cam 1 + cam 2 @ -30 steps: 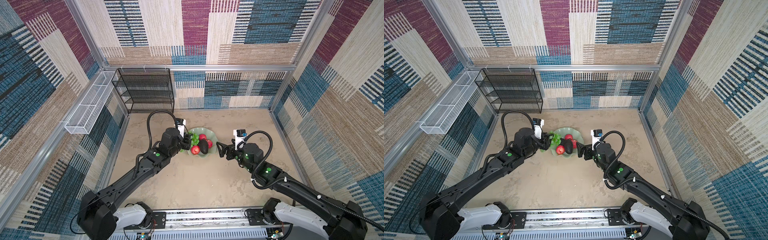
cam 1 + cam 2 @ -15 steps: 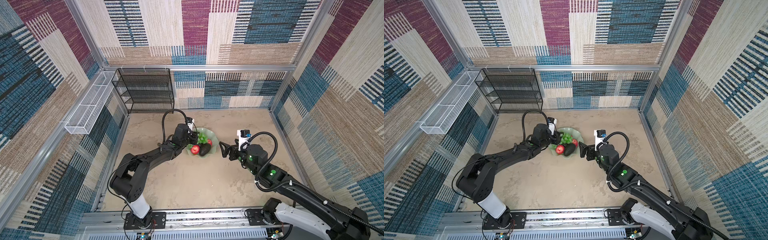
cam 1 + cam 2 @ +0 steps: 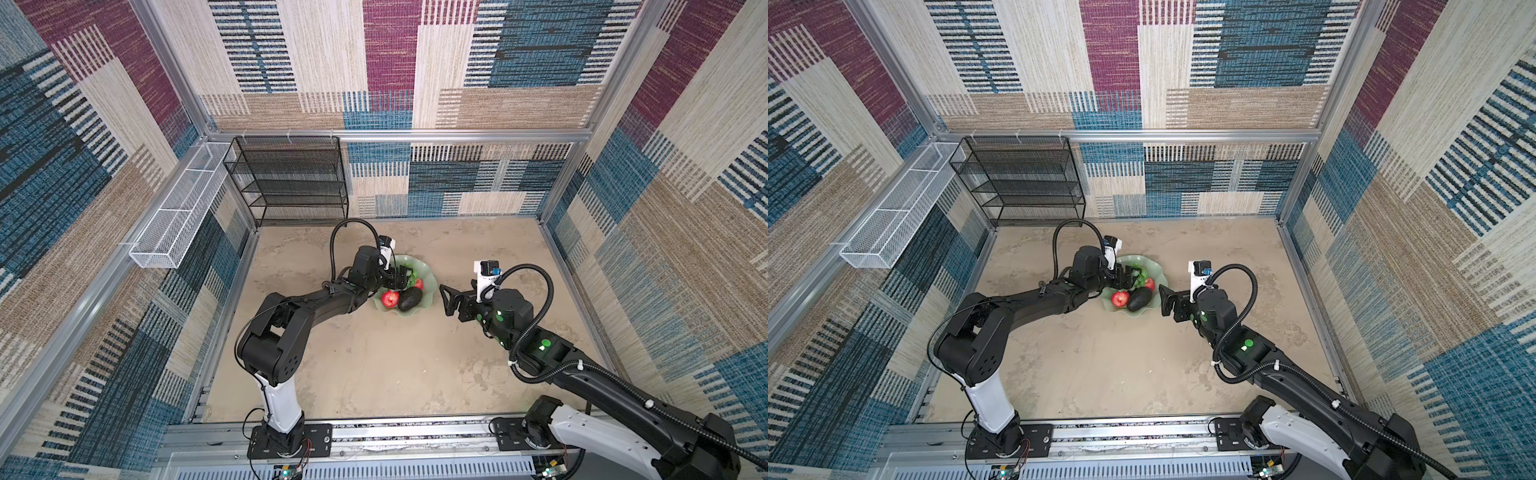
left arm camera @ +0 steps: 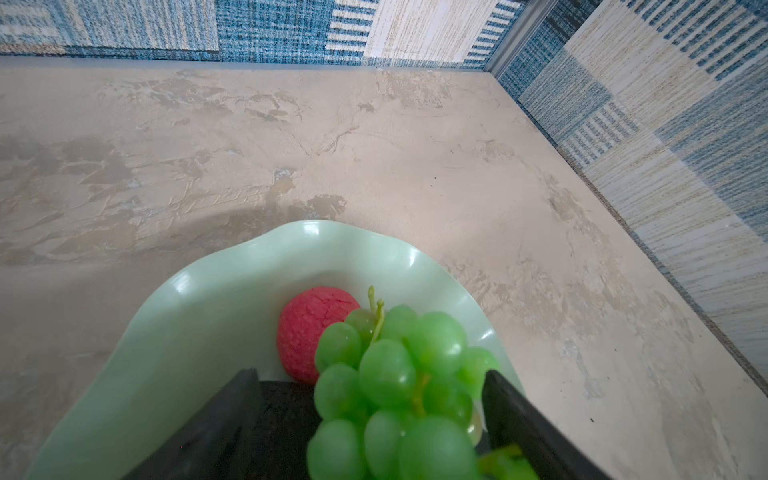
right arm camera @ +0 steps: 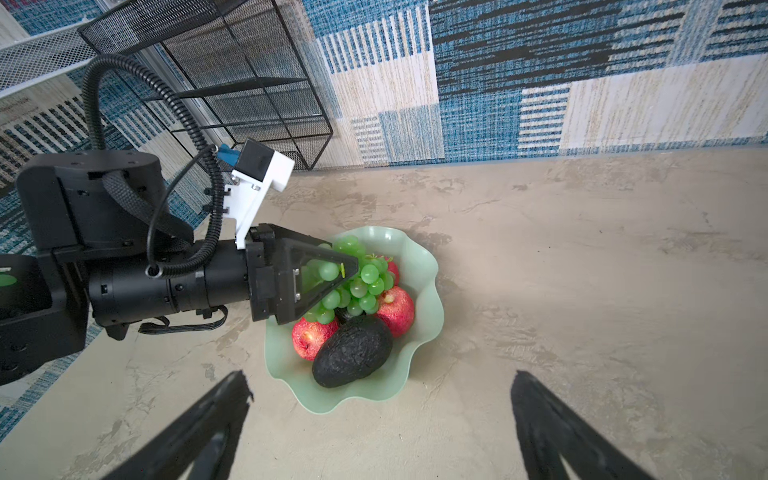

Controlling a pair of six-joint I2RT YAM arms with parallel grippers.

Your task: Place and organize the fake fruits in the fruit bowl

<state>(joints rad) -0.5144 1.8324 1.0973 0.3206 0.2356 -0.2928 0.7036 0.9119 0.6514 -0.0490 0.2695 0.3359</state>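
The pale green fruit bowl (image 3: 415,312) (image 3: 1142,314) (image 4: 208,316) (image 5: 424,266) sits mid-table. It holds red apples (image 3: 389,298) (image 3: 1120,298) (image 5: 311,336) (image 4: 311,328) and a dark avocado (image 3: 410,299) (image 3: 1139,298) (image 5: 353,351). The green grapes (image 3: 411,276) (image 3: 1142,276) (image 4: 395,374) (image 5: 361,282) rest on top of them. My left gripper (image 3: 403,277) (image 3: 1129,277) (image 4: 370,376) hovers over the bowl, open, fingers either side of the grapes. A second dark fruit (image 4: 286,415) shows beneath it. My right gripper (image 3: 445,300) (image 3: 1163,301) (image 5: 380,374) is open and empty, just right of the bowl.
A black wire shelf (image 3: 291,178) (image 3: 1017,178) (image 5: 249,75) stands at the back left wall. A white mesh basket (image 3: 178,216) (image 3: 897,216) hangs on the left wall. Patterned walls close in the table on three sides.
The left gripper carried the grapes over the bowl, then its jaws spread apart with the bunch lying on the fruit. The right gripper drew back slightly to the right.
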